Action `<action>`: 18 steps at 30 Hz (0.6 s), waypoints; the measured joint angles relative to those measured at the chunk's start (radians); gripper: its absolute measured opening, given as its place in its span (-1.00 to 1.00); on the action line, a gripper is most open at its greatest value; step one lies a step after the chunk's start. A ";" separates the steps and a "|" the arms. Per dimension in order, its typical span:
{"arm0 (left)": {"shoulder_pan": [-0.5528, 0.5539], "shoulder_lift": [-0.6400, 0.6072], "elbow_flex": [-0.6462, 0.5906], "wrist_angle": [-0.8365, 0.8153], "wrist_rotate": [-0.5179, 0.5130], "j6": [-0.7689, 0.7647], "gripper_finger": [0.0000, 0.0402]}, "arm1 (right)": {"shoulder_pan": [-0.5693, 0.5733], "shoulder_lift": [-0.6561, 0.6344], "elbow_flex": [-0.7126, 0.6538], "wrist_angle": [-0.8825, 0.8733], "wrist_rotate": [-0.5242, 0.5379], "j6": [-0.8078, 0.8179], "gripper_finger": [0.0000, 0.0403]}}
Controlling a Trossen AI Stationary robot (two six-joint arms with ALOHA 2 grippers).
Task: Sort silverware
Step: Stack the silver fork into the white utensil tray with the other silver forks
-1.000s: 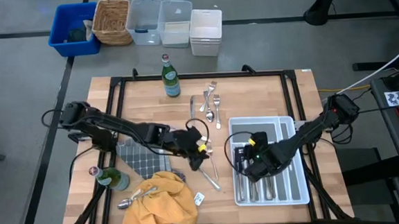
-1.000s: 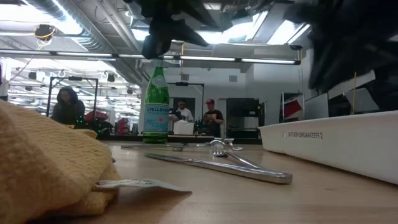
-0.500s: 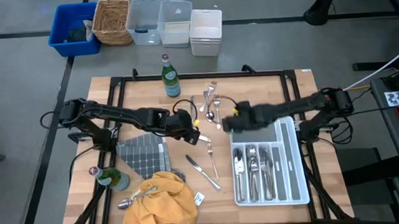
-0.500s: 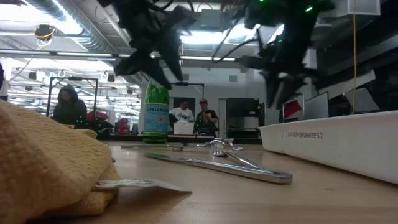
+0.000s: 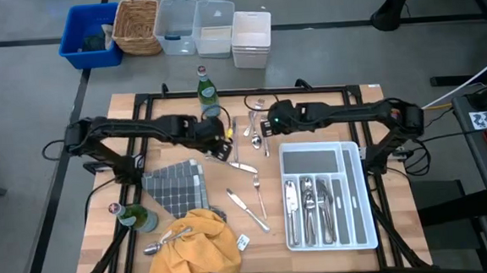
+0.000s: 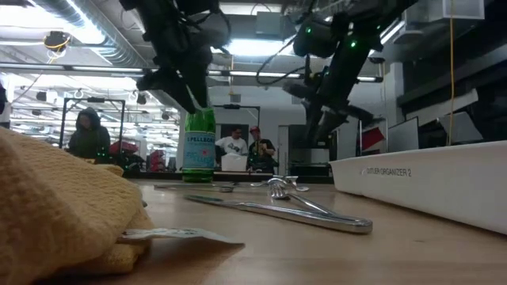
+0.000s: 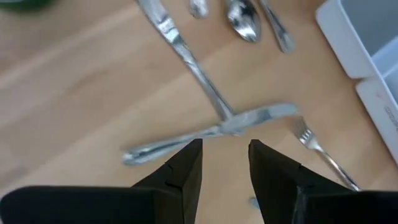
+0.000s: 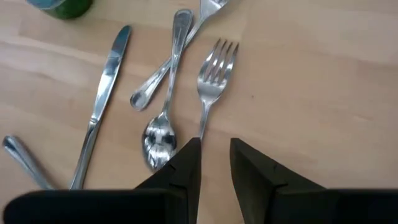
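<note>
Loose silverware lies flat on the wooden table: a fork (image 8: 214, 68), a spoon (image 8: 163, 134) and a knife (image 8: 102, 93) in the far cluster (image 5: 255, 123), and two crossed knives (image 7: 211, 130) at mid-table. My right gripper (image 8: 214, 149) hovers open above the fork's handle, and shows in the high view (image 5: 262, 127) too. My left gripper (image 7: 224, 149) hangs open above the crossed knives, left of the right one (image 5: 226, 148). Neither holds anything. More silverware lies in the white tray (image 5: 359, 231).
A green bottle (image 5: 209, 92) stands at the far edge beside the cluster. Another (image 5: 137, 217) stands at the near left by a grey mat (image 5: 175, 187). A yellow cloth (image 5: 195, 245) with spoons (image 5: 165, 241) sits near the front. A fork (image 5: 258, 191) and a knife (image 5: 246, 211) lie mid-table.
My right gripper has swung from over the white tray toward the table's far edge and left, rolling as it went, and now hangs over the far cluster. My left gripper has moved from mid-table toward the far edge, tipping more downward. Both stay open.
</note>
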 joint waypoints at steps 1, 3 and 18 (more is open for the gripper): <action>0.015 -0.020 0.000 -0.012 -0.001 0.016 -0.42 | -0.005 0.012 0.000 0.012 -0.010 -0.001 -0.56; 0.043 -0.062 0.000 -0.043 -0.001 0.051 -0.42 | -0.010 0.038 0.000 0.043 -0.044 -0.002 -0.56; 0.204 -0.305 0.000 -0.283 -0.001 0.332 -0.42 | -0.008 0.236 -0.001 0.264 -0.053 0.030 -0.56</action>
